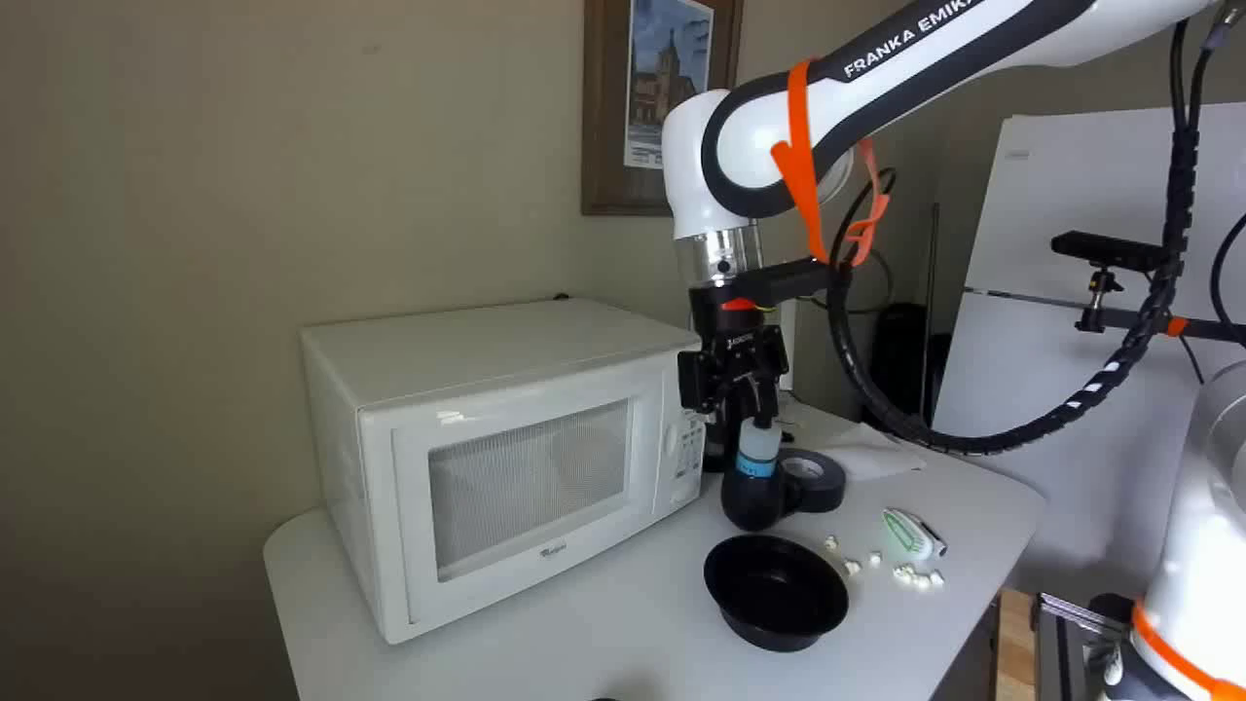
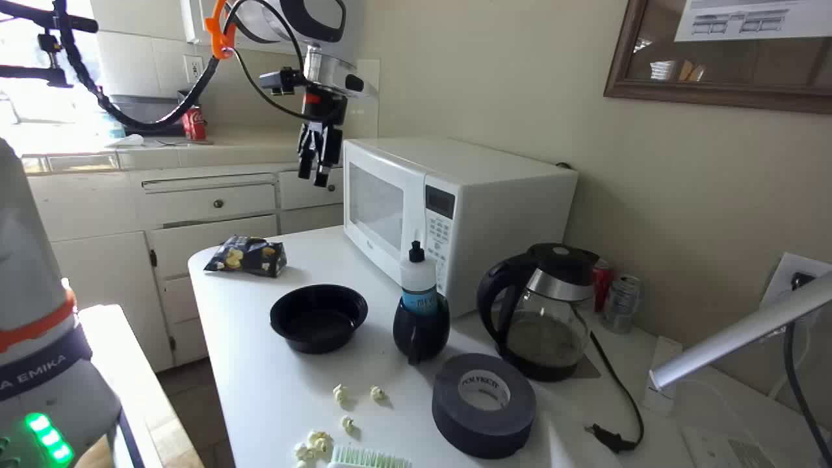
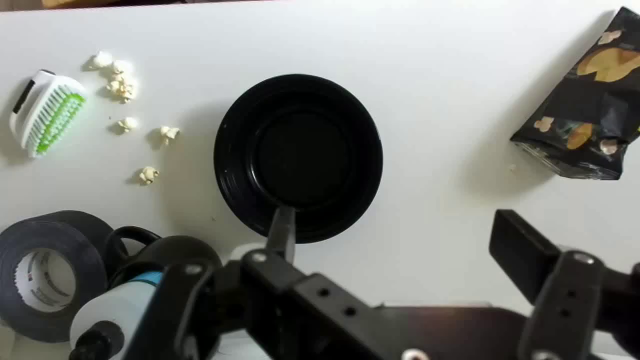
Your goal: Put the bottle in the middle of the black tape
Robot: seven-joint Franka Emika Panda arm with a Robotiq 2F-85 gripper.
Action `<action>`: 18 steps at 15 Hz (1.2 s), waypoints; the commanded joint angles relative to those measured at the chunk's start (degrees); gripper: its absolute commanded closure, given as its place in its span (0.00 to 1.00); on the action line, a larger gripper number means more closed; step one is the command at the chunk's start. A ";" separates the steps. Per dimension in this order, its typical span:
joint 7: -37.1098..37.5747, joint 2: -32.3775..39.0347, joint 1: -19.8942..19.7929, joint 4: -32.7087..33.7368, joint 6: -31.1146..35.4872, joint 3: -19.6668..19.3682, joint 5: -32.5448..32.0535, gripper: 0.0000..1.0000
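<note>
The bottle (image 2: 418, 276), with a pale top, light blue label and black tip, stands upright inside a black mug (image 2: 421, 331). It also shows in an exterior view (image 1: 757, 448) and at the wrist view's lower left (image 3: 112, 315), partly covered by the gripper. The black tape roll (image 2: 484, 416) lies flat beside the mug, its hole facing up; it also shows in an exterior view (image 1: 827, 487) and the wrist view (image 3: 87, 272). My gripper (image 3: 395, 225) is open, with nothing between its fingers. It (image 2: 315, 179) hangs above the table in front of the microwave, away from the bottle.
A black bowl (image 2: 318, 318) sits near the mug. A white microwave (image 2: 507, 195) stands behind, with a glass kettle (image 2: 549, 338) beside it. A snack bag (image 2: 247, 257), a brush (image 3: 50, 115) and several popcorn pieces (image 3: 120, 85) lie on the table.
</note>
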 commanded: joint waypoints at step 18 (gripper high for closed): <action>-24.58 1.11 -5.31 3.48 -2.34 -14.32 -1.85 0.00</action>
